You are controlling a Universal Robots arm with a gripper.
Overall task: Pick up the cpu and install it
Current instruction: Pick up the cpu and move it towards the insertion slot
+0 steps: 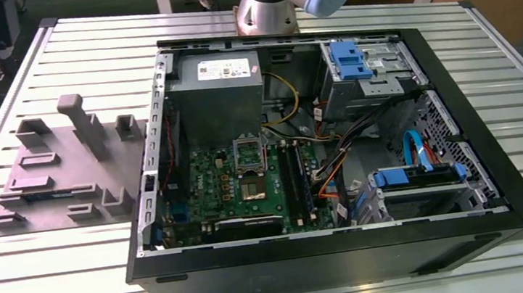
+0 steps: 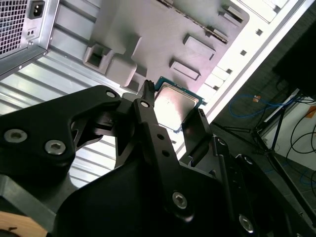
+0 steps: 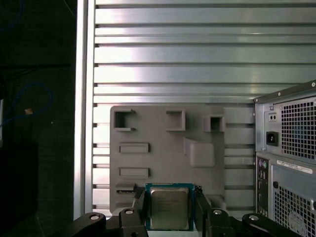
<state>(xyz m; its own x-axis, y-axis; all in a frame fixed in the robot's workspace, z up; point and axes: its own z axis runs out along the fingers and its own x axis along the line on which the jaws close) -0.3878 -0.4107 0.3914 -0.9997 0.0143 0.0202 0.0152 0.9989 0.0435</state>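
Ribbed metal desk (image 3: 173, 54) below; pincer (image 3: 169, 200) seemingly clamped on the cpu (image 3: 169, 210), mid-carry; seating on the board (image 1: 201, 175) needs square alignment.

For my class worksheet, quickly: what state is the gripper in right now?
Gripper: closed, holding the cpu by its edges between the two fingers.

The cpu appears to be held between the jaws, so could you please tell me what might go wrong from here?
1. The jaws hold the cpu by two opposite edges only, so it may slip or tilt and drop onto the grey fixture seen behind it.
2. The socket sits on the motherboard close to cables inside the case; a slightly tilted cpu could seat badly.
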